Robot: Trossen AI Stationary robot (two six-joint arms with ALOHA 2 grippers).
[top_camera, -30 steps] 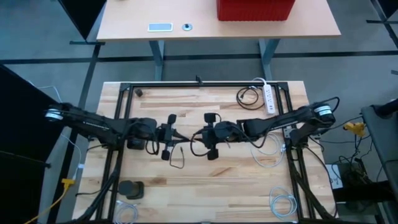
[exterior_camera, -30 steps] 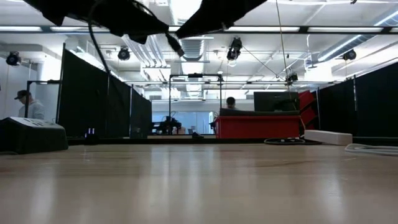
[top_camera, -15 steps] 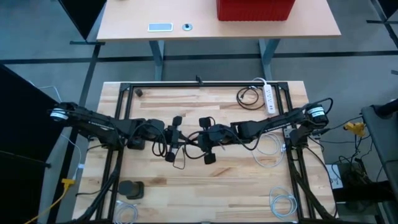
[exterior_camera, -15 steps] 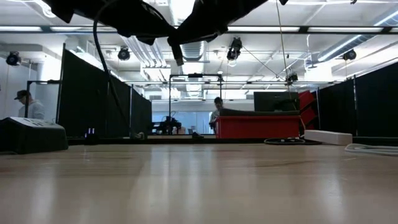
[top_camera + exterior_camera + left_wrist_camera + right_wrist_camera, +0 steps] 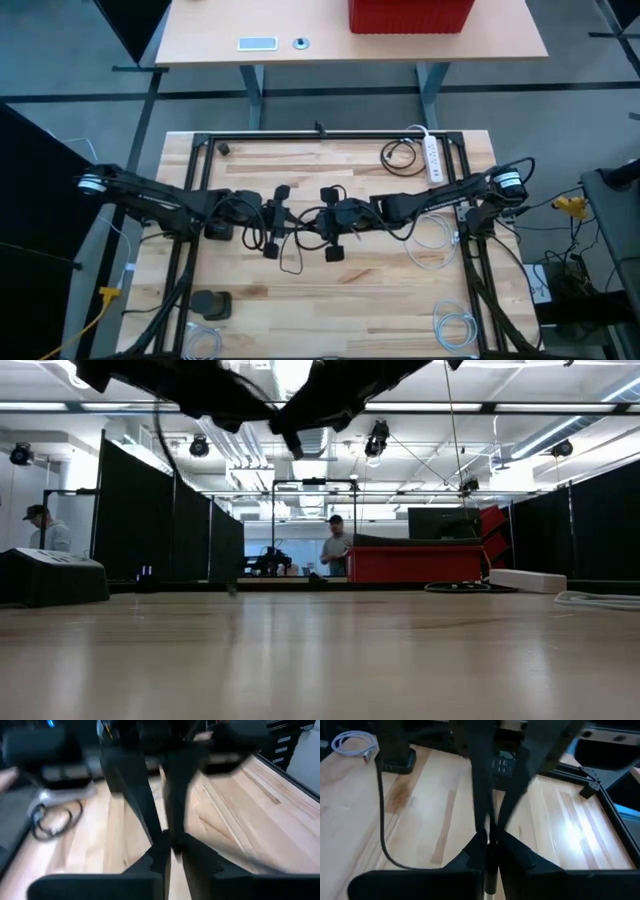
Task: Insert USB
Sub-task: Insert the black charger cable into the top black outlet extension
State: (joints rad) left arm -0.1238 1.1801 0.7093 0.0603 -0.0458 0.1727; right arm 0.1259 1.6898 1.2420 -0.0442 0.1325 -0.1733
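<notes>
Both grippers met over the middle of the wooden table (image 5: 330, 290), raised above it. On the left, the left gripper (image 5: 283, 217) had its two fingers pressed nearly together on a thin dark piece, apparently the end of the black cable (image 5: 288, 262) that looped down in the air above the boards; what exactly it pinched could not be told. Facing it tip to tip, the right gripper (image 5: 318, 219) had its two fingers drawn together, also pinching something small and dark, which I could not identify. In the low view the two arms showed only as dark shapes at the top. Counted across the table: one dark block (image 5: 211, 303) at the near left, one coiled black cable (image 5: 398, 154) and one white power strip (image 5: 433, 157) at the far right, and two white cable coils (image 5: 455, 328) along the right side. One red bin (image 5: 410, 14) stood on the desk beyond.
</notes>
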